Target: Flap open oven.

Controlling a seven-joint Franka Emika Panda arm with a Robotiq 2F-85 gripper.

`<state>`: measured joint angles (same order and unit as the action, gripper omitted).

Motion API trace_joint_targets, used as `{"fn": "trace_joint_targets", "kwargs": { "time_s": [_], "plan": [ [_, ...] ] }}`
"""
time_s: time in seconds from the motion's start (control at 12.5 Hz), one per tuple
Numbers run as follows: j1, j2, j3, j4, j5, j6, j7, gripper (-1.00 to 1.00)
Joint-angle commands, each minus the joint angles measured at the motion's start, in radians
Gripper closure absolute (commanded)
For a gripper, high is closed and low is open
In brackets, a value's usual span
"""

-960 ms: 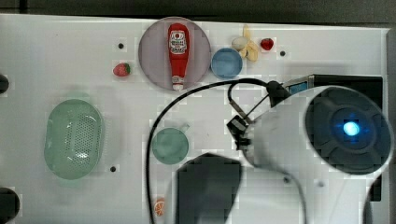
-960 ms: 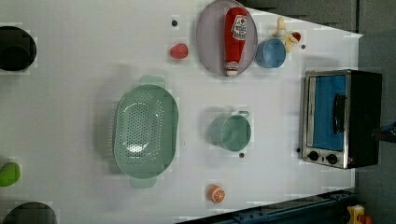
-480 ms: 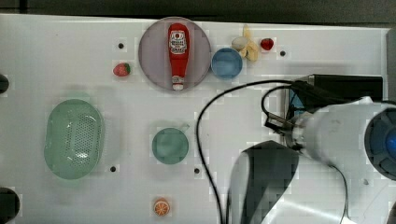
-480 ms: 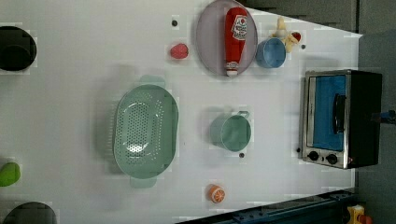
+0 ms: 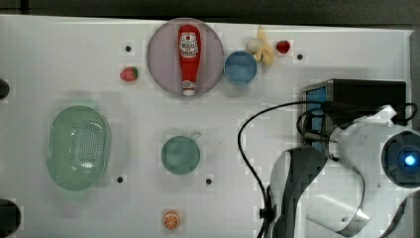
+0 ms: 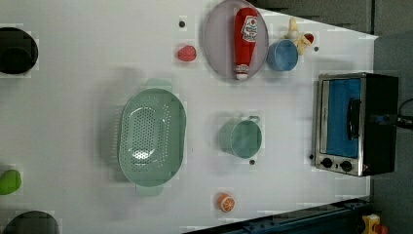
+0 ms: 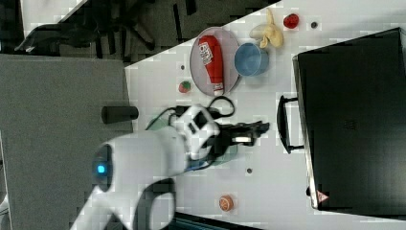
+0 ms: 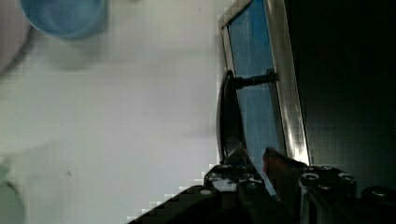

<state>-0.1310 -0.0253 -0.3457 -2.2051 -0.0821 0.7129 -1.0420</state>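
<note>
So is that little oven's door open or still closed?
Closed. In the left view the oven has its blue glass door flat within the silver frame, with the handle untilted.

The oven (image 6: pixel 358 124) had a shiny brushed-metal frame, glossy blue glass and a matt black body. The colander (image 6: pixel 152 137) looked like smooth perforated plastic, and the table (image 6: pixel 87 87) was matt white.
</note>
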Motion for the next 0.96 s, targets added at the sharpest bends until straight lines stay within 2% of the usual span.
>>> {"fn": "trace_joint_targets", "kwargs": {
  "time_s": [0.08, 0.56, 0.96],
  "plan": [
    [0.0, 0.033, -0.036, -0.03, -0.003, 0.118, -0.133, 0.65],
    [0.0, 0.151, -0.047, -0.034, -0.003, 0.157, -0.132, 0.65],
    [0.011, 0.173, -0.023, -0.042, -0.007, 0.172, -0.118, 0.65]
  ]
}}
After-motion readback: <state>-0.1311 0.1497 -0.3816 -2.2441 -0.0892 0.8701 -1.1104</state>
